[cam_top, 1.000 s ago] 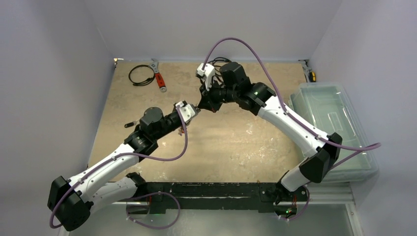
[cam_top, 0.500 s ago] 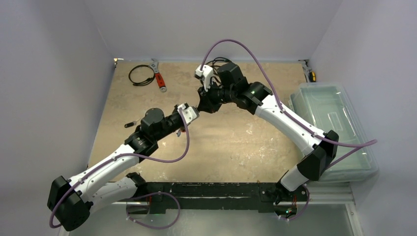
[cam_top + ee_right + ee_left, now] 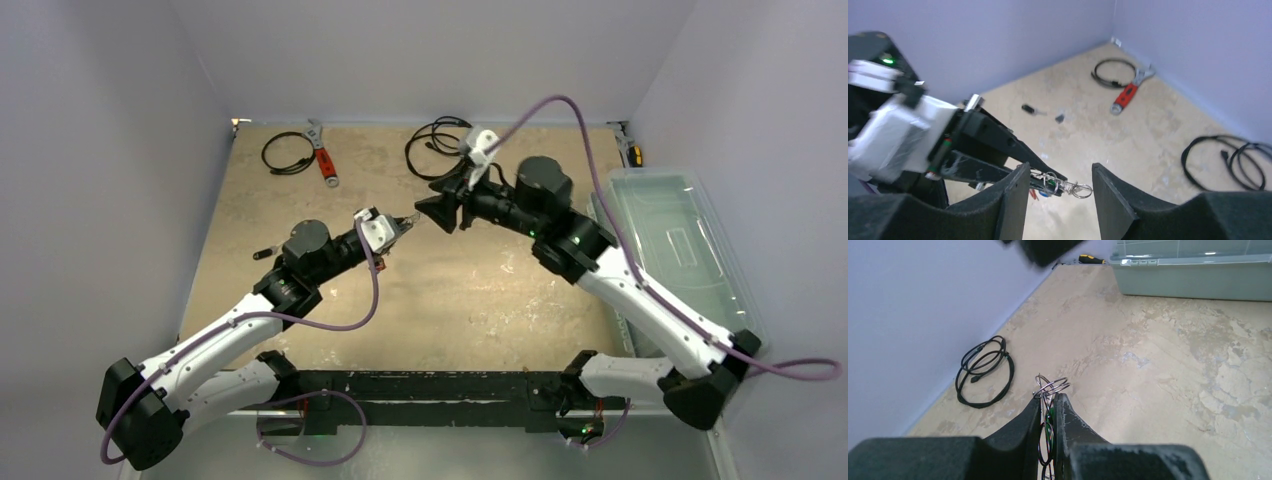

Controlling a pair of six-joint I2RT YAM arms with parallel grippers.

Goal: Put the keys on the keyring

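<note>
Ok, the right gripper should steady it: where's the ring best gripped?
Grip the ring by the bare loop poking past the left gripper, coming head-on toward its fingertips. The rest is pinched between those shut fingers; the open right gripper faces that loop.

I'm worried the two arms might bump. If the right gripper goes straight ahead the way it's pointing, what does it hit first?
Probably the keyring pinched in the left gripper, which shows straight ahead between the fingers of the open right gripper. How far off it is remains unclear.
</note>
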